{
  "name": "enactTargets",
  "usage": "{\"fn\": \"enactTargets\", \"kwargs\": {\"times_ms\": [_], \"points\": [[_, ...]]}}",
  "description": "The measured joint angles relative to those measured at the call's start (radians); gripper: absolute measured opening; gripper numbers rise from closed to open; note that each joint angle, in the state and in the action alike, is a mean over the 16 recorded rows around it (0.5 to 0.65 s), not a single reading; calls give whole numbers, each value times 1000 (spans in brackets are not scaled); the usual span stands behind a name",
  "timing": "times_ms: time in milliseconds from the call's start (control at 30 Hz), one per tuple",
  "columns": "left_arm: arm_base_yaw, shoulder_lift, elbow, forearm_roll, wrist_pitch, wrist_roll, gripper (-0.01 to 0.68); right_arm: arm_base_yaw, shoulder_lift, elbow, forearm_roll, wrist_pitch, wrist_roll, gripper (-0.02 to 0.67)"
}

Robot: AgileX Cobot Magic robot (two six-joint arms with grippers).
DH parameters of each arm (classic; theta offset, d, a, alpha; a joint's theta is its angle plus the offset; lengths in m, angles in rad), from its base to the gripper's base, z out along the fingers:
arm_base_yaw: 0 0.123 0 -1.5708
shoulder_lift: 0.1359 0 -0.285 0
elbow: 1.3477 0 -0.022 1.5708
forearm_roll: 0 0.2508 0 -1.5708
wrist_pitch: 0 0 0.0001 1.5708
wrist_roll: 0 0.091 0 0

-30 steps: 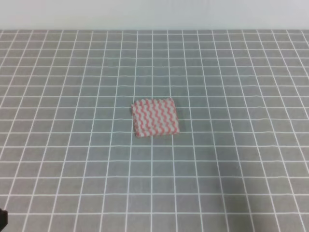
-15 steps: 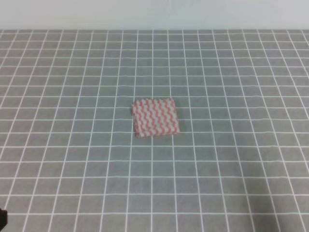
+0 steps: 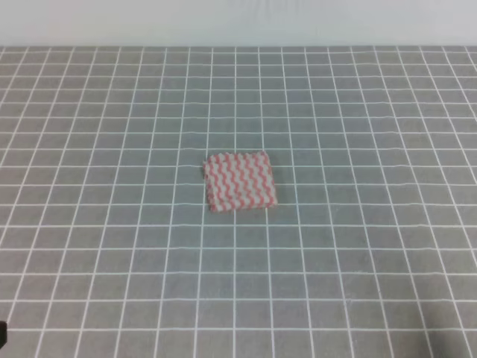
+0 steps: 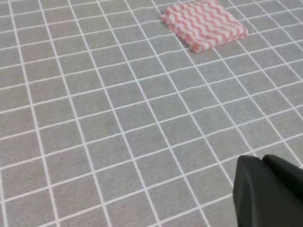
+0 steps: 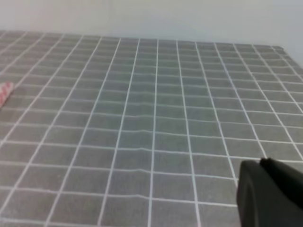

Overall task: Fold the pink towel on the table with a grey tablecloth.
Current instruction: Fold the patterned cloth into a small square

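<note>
Presently, one pink towel (image 3: 240,181) lies on the table with a grey tablecloth (image 3: 358,253), near the middle of the high view. It sits flat as a compact, roughly square pad, and stacked layers show along its near edge in the left wrist view, where it appears at the upper right (image 4: 204,24). Its pattern is pink-and-white wavy stripes; no brand, label or writing can be read on it or anywhere else in the three views. The tablecloth carries a regular grid of thin white lines, with faint ripples in the cloth visible from the right wrist view (image 5: 156,123). Only a sliver of the towel shows at the left edge of that view (image 5: 4,91). A pale wall (image 3: 238,21) runs behind the far edge of the table. Count: one towel, one table, two grippers partly seen. The left gripper (image 4: 270,195) shows only as a dark body at the lower right of its own camera, well apart from the towel; whether its jaws are parted cannot be told. The right gripper (image 5: 271,194) shows likewise, a dark block low at the right, and its jaw state cannot be told either. Nothing touches or covers the towel.
</note>
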Motion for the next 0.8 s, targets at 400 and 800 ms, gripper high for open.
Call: {"fn": "enactTargets", "kwargs": {"times_ms": [400, 800], "points": [[0, 1, 0, 7, -1, 0, -2, -3, -1, 1, 74, 30, -52, -17], [0, 3, 0, 10, -1, 0, -2, -2, -7, 10, 89, 23, -53, -17]]}}
